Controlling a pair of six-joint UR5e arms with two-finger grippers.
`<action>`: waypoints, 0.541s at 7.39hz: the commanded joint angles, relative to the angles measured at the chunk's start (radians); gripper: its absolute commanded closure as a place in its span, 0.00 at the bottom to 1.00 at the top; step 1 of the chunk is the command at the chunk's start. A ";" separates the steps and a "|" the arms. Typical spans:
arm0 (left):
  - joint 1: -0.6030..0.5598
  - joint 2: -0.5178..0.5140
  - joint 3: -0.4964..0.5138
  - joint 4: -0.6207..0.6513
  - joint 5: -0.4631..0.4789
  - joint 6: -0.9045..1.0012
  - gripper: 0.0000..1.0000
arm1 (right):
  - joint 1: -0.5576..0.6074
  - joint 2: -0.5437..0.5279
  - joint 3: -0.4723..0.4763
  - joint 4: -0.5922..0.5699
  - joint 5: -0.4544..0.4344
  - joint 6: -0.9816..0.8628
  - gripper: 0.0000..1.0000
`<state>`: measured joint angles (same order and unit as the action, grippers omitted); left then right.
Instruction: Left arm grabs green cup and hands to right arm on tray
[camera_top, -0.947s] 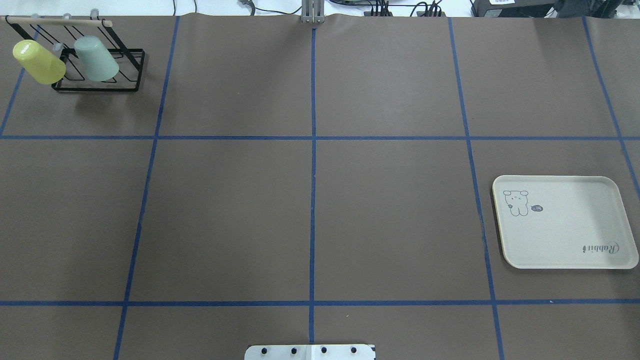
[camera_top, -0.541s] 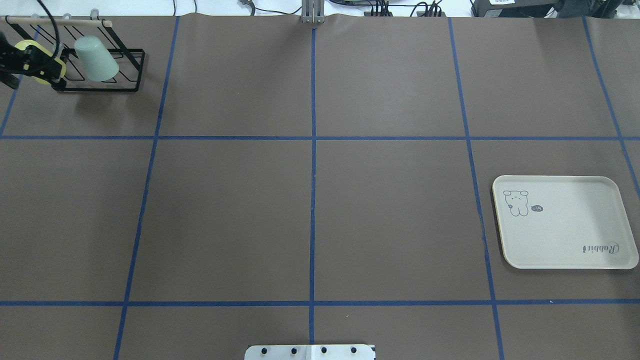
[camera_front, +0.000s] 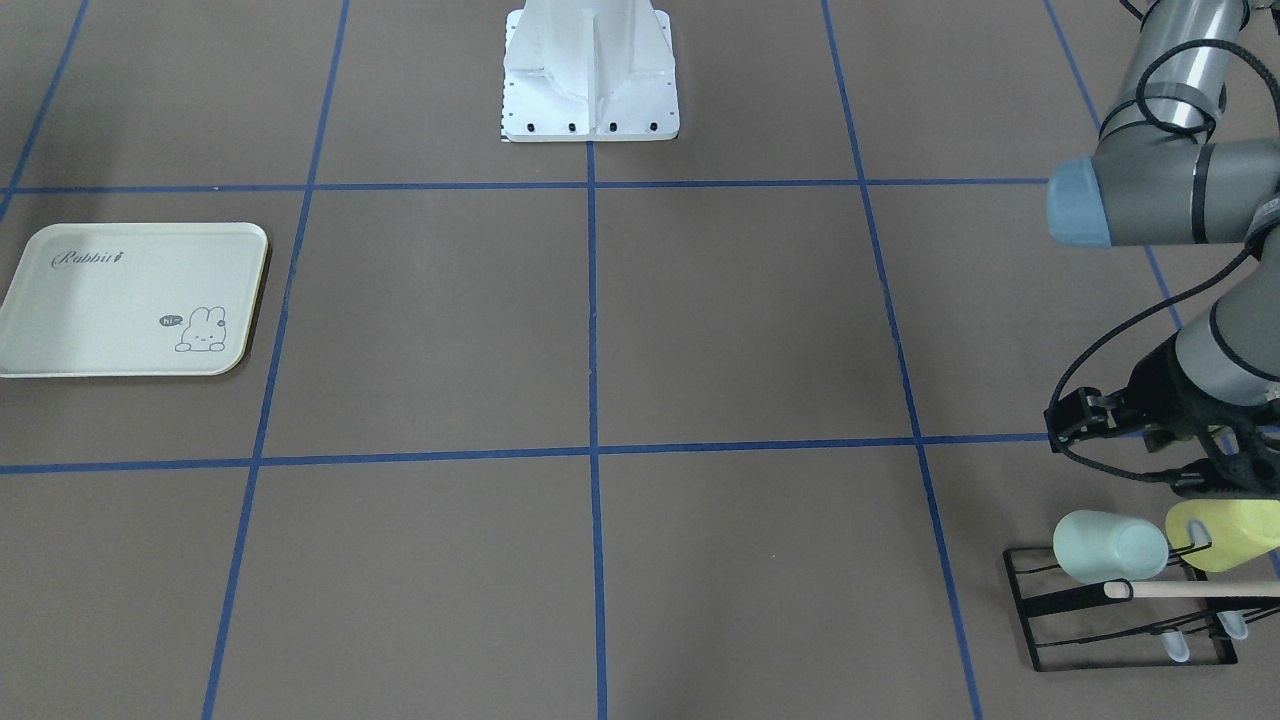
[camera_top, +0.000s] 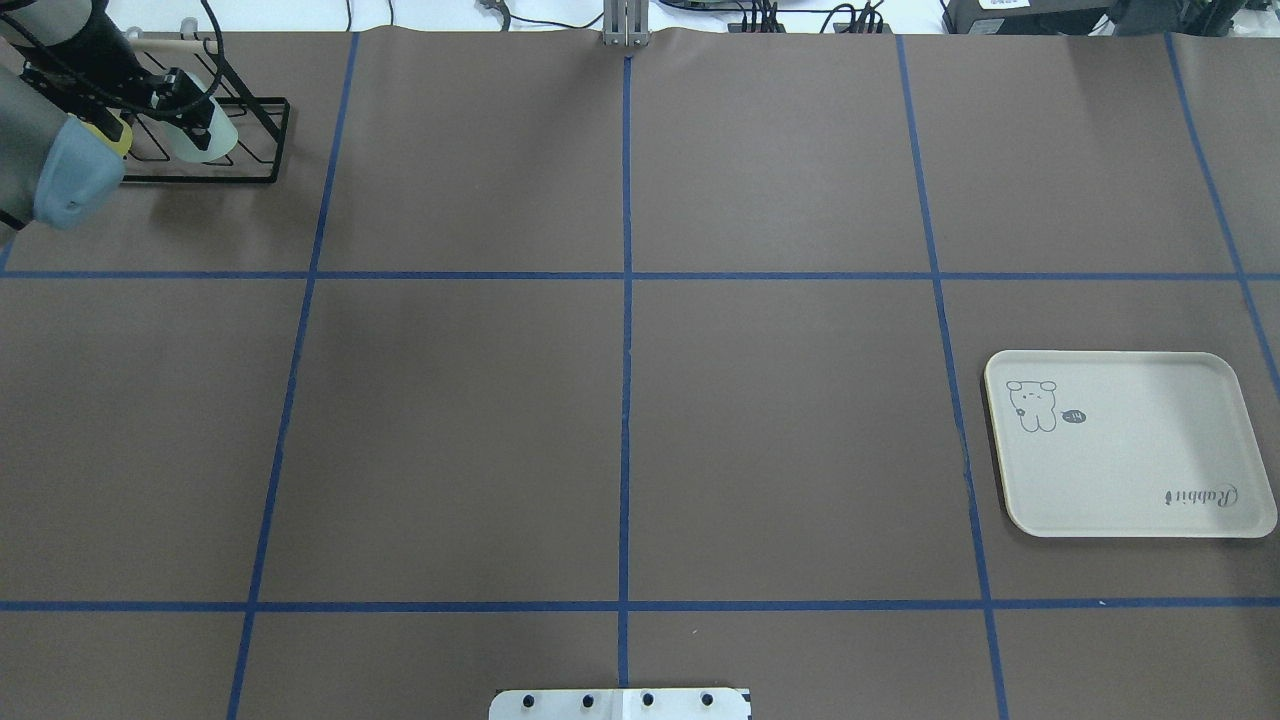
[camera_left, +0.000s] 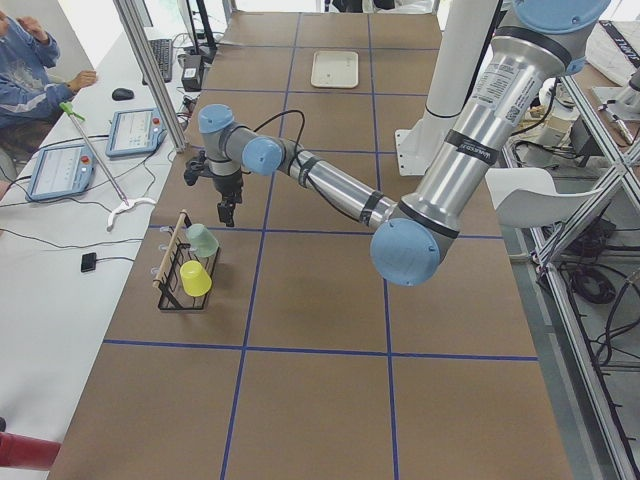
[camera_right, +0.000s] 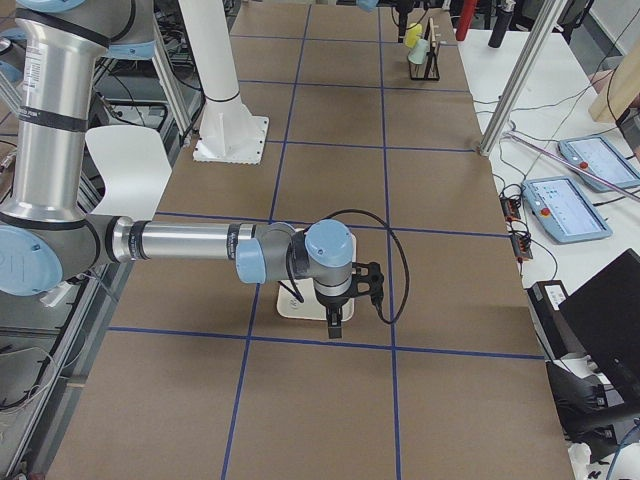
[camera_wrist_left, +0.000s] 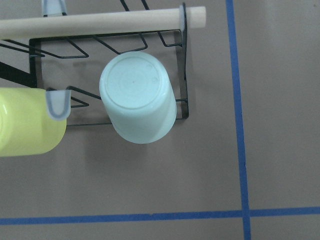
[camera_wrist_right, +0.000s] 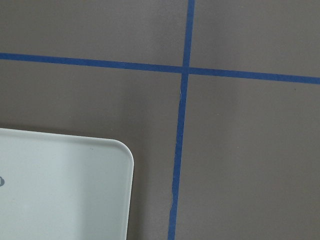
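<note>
The green cup (camera_wrist_left: 140, 102) hangs mouth-down and tilted on a black wire rack (camera_wrist_left: 182, 65), beside the yellow-green cup (camera_wrist_left: 25, 122). It also shows in the front view (camera_front: 1105, 545). My left gripper (camera_left: 228, 215) hangs above the rack, apart from the cups. Its fingers do not show in the left wrist view, but it is open. In the overhead view the left arm (camera_top: 70, 170) covers much of the rack. My right gripper (camera_right: 335, 328) hovers by a corner of the cream tray (camera_top: 1150, 460); I cannot tell its state.
The rack has a wooden rod (camera_wrist_left: 100, 22) along its top. The robot's base plate (camera_front: 590, 90) sits at the table's middle edge. Blue tape lines divide the brown table. An operator (camera_left: 30, 70) and tablets sit beyond the table's far side.
My left arm has come in from the left edge over the rack. It now covers the yellow-green cup and part of the green cup. The cups and tray have not moved.
</note>
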<state>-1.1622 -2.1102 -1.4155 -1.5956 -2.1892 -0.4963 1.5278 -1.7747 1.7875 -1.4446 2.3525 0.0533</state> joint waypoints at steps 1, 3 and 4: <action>0.003 -0.020 0.096 -0.081 0.002 -0.001 0.00 | -0.008 0.000 0.000 0.001 0.001 0.000 0.00; 0.003 -0.085 0.192 -0.083 0.002 -0.005 0.00 | -0.012 0.000 0.000 0.000 0.001 0.003 0.00; 0.001 -0.091 0.204 -0.083 0.002 -0.004 0.00 | -0.015 0.000 0.000 0.000 0.001 0.002 0.00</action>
<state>-1.1604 -2.1812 -1.2451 -1.6763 -2.1875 -0.4999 1.5165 -1.7748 1.7871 -1.4445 2.3531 0.0553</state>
